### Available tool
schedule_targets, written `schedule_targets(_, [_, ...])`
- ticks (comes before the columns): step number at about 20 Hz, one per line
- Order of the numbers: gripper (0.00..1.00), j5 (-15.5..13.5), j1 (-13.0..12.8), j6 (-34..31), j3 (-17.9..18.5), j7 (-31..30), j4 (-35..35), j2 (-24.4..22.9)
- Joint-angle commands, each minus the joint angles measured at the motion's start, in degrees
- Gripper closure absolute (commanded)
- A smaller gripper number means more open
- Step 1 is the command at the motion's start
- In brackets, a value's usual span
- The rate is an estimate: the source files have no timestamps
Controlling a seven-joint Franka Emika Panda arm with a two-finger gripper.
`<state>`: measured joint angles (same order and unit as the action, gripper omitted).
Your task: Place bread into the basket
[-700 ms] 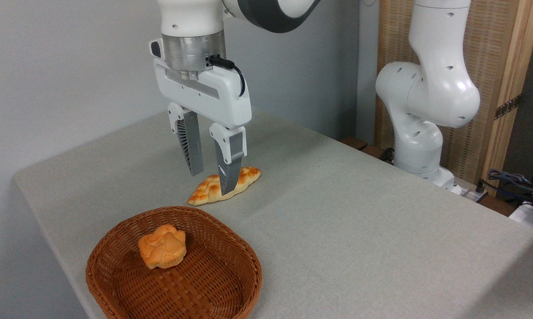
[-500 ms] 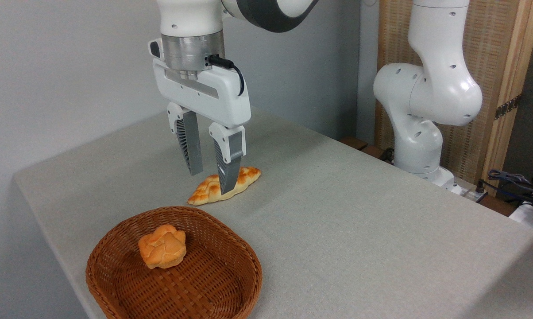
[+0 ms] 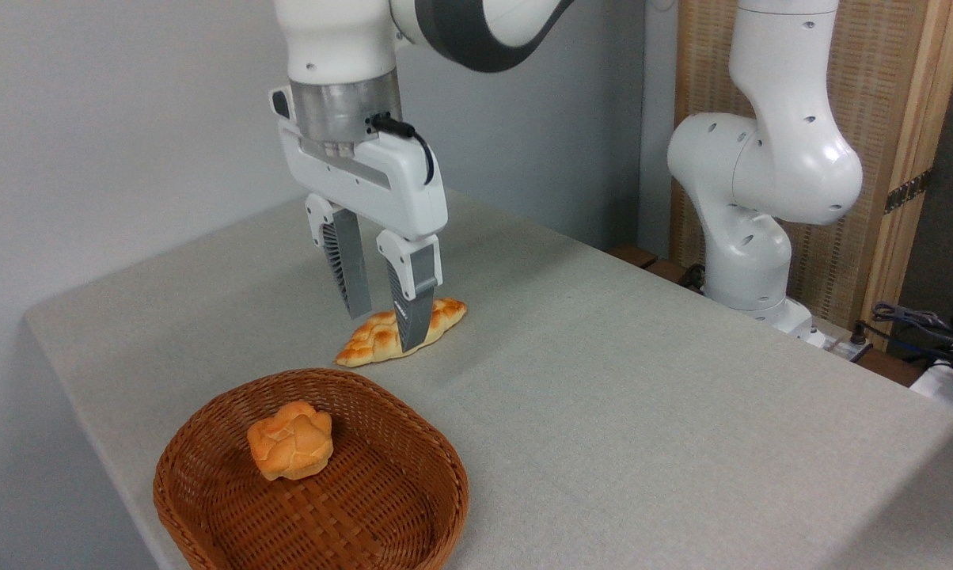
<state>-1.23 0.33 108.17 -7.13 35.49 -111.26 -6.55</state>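
On the left, near the front edge of the counter [image 3: 603,412], stands the basket [image 3: 207,507], and a small knotted bun [image 3: 290,439] lies in its back left part; the right and front part of its floor is free. Just behind the basket, not touching its rim, the bread [image 3: 373,340] lies flat on the counter, long axis running from lower left to upper right. My pincer [image 3: 388,331] is over the middle of the bread with its two fingers spread apart, holding nothing; the near finger covers the loaf's middle and the far finger is behind it. I think the tips are still well above the loaf, but from this angle I cannot be sure how high. To do this step well, I should go down until the fingers stand on both sides of the loaf at its middle, then close gently across the narrow width, so it stays level when lifted. Then I should lift higher than the woven rim before I travel toward the basket, and put the loaf in the free part beside the bun. To the right the counter is wide and bare, so there is much room; the left and front edges are near the basket, so I must not push it.
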Motion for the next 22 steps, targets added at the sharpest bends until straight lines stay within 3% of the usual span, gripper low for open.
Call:
schedule_targets(1, [0.00,-2.1,-1.8,-0.9,-0.3,-0.5,-2.5,-0.2])
schedule_targets(3, [0.00,-3.3,-3.2,-0.9,-0.3,-0.6,-3.4,0.0])
schedule_targets(14, [0.00,-3.4,-12.0,-0.1,-0.3,-0.2,-7.9,3.7])
schedule_targets(17, [0.00,-5.3,-13.4,0.2,-0.3,-0.2,-7.8,4.4])
schedule_targets(22, [0.00,-4.9,-14.8,0.4,-0.5,-0.2,-7.7,7.2])
